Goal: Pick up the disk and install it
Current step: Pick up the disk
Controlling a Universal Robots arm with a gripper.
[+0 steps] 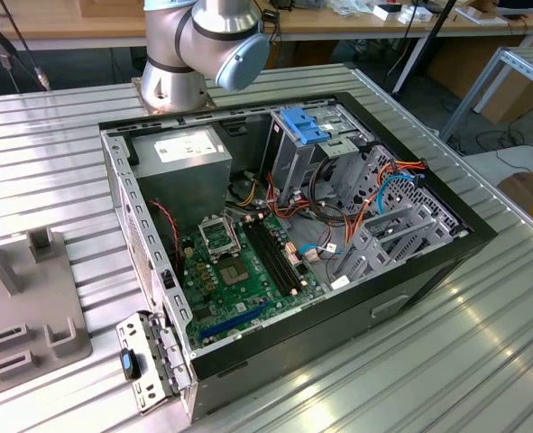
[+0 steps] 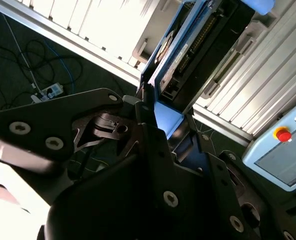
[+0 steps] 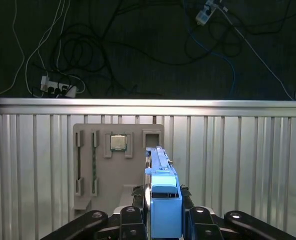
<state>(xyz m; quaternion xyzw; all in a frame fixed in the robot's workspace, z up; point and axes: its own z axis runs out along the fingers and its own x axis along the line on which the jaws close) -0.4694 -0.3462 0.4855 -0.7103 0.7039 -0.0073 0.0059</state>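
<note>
While hanging over the ribbed table (image 3: pixel 238 150), the gripper (image 3: pixel 163 205) clamps the disk (image 3: pixel 157 157)

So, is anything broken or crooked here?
Nothing looks broken. The computer case lies open with wires showing, and the disk stands on edge in the gripper, outside the case.

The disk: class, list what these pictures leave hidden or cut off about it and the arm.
First wrist view: the disk sits edge-on in the gripper, so its blue rail hides its flat faces.
Second wrist view: the gripper's body covers the disk's near end; the top edge cuts off its far end.
Exterior view: the top edge cuts off the arm, so the disk's place relative to the computer case cannot be told.
</note>
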